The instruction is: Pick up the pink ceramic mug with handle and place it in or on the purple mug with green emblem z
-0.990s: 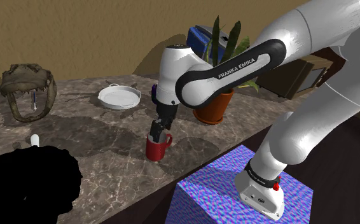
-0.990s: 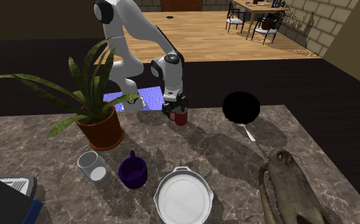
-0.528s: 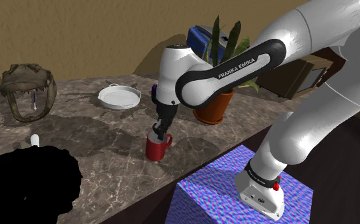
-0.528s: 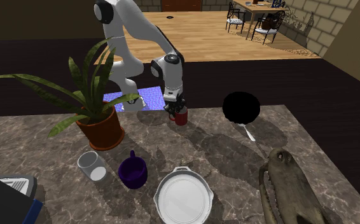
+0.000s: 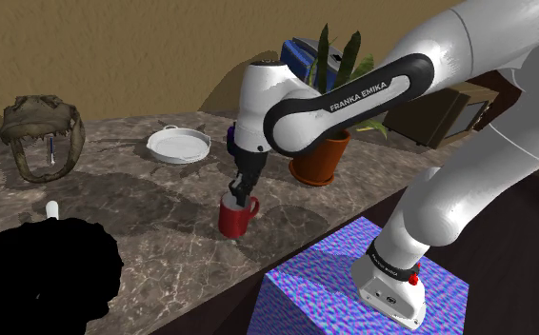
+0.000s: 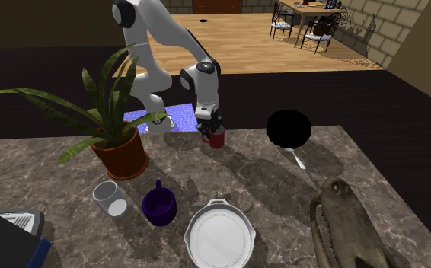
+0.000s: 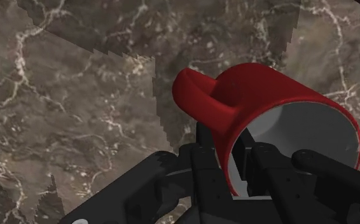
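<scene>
Gripper (image 7: 233, 168) clamped on the thin wall of the glossy red mug (image 7: 261, 95), one finger inside its pale grey hollow, one outside near the looped handle (image 7: 194, 95). Brown veined-stone table (image 7: 77, 95) beneath. In the second exterior view, the rounded purple mug (image 6: 159, 205) stands well apart, at seven o'clock from the red one.

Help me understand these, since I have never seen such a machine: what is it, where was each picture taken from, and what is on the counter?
It is a white robot arm on a box, drawn by a simulator. One picture looks over its shoulder, one faces it across the stone counter, one looks along its black pincer. The pincer is shut on the rim of a red mug, one finger inside. Also on the counter: a purple mug, a grey cup, a white pan, a potted plant and a skull.
</scene>
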Motion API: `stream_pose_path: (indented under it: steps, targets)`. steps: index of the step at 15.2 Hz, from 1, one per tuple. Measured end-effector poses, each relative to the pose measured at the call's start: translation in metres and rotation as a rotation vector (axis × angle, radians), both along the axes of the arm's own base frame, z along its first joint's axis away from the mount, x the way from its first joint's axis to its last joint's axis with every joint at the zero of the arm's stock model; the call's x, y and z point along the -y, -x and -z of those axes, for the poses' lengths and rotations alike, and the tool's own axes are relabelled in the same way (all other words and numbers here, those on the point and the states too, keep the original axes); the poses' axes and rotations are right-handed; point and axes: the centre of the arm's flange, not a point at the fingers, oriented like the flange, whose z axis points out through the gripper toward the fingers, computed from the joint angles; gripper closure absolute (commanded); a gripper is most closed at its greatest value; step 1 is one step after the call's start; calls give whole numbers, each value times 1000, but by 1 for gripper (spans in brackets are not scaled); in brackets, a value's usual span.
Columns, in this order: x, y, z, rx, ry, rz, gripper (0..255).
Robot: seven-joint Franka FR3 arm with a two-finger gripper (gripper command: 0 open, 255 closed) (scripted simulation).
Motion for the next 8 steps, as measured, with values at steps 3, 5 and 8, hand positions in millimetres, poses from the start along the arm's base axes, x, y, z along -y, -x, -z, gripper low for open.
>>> stream_pose_path:
  steps: [3, 5, 8]
  targets:
    - [-1, 0, -14, 0, 0, 0, 255]
    - [-1, -1, -25, 0, 0, 0, 255]
    - [0, 0, -40, 0, 0, 0, 255]
